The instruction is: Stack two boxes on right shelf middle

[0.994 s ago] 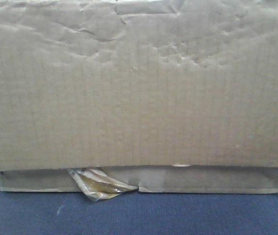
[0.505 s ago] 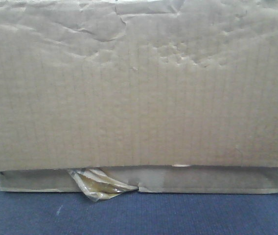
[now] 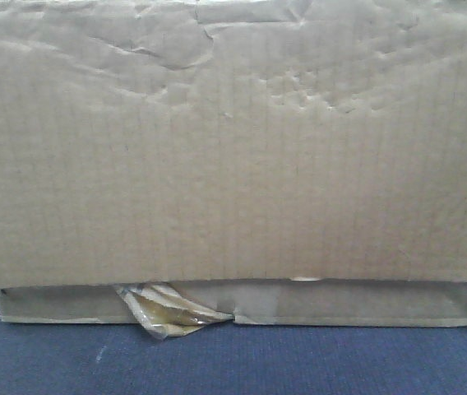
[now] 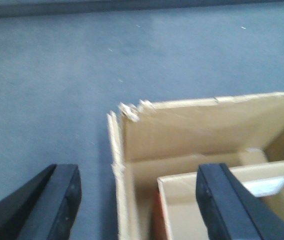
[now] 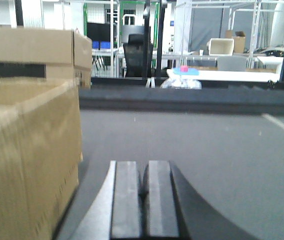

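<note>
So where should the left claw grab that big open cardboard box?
Probably the side wall of the outer box, from above: the top is open, so that thin upright edge can slip between the fingers of the open left claw. Stay clear of the torn corner.

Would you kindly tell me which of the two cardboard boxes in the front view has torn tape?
The flatter lower box; crumpled yellowish tape hangs at its front, left of centre. The large box above it shows only wrinkles and dents.

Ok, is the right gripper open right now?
No, the right gripper is shut, its jaws pressed together with nothing between them.
</note>
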`<state>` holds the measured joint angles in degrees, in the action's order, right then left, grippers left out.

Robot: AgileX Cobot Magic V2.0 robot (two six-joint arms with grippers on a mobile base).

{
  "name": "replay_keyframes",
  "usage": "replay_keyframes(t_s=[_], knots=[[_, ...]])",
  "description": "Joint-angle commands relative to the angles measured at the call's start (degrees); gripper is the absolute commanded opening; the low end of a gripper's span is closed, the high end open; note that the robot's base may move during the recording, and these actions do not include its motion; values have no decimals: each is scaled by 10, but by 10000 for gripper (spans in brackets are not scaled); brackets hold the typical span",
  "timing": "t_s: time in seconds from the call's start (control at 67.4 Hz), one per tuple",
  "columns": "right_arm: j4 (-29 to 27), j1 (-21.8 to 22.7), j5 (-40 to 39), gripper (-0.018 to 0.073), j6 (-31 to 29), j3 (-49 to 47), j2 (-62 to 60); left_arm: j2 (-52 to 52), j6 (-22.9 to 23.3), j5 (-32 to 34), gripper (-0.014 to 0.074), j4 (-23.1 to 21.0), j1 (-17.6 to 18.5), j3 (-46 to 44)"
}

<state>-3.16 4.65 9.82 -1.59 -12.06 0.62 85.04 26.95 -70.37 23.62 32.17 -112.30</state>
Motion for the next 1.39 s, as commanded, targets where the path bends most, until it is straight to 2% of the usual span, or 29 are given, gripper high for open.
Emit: replay_keyframes(t_s=[0.0, 0.163, 0.312, 0.49, 0.653, 0.772, 0.905, 1.009, 1.187, 1.276, 1.38], knots=[[-4, 3, 71, -168, -1, -89, 33, -14, -16, 4, 392, -52, -34, 1], [-7, 3, 212, -168, -1, -243, 158, -14, -58, 4, 392, -96, -94, 2], [-16, 3, 290, -168, -1, -354, 302, -14, -73, 4, 392, -103, -133, 14], [-38, 3, 293, -168, -1, -431, 417, -14, -73, 4, 392, -111, -140, 49], [-48, 2, 425, -158, -1, -537, 548, -14, -73, 4, 392, -121, -140, 88], [-46, -14, 479, -60, -1, -611, 637, -14, -71, 4, 392, -130, -140, 95], [-38, -60, 479, 161, 16, -666, 708, -14, -71, 4, 392, -132, -140, 95], [4, -100, 503, 291, 83, -698, 749, -14, -71, 4, 392, -132, -140, 95], [131, -178, 571, 312, 187, -740, 803, -14, -71, 4, 392, -132, -140, 95], [144, -207, 577, 337, 199, -763, 820, -12, -71, 4, 392, -132, -140, 96], [138, -219, 585, 477, 217, -790, 837, -12, -71, 4, 392, -134, -140, 108]])
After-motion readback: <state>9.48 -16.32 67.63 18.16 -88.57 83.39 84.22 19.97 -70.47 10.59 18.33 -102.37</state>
